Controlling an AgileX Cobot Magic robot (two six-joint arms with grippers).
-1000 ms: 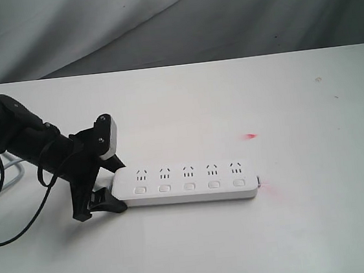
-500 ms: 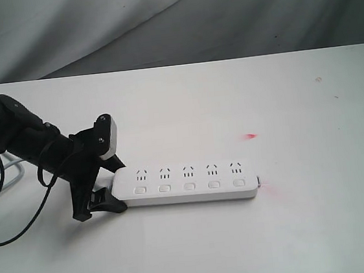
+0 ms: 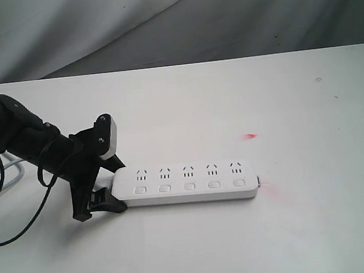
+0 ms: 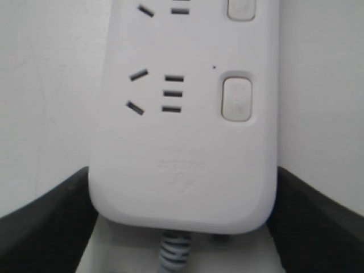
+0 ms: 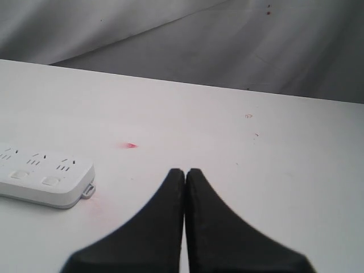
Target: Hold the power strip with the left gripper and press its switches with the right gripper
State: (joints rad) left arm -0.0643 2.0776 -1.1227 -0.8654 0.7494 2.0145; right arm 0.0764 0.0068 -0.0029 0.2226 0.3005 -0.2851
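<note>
The long white power strip lies flat on the white table, its row of five switches along the near side. My left gripper is at the strip's left, corded end. In the left wrist view its black fingers press against both sides of the power strip, below the switches and on either side of the grey cord. My right gripper is shut on nothing, hovering off the far end of the power strip. It is out of the exterior view.
A small red mark lies on the table beyond the strip's right end. The grey cord and a thin black cable trail off at the left. A grey cloth hangs behind the table's far edge.
</note>
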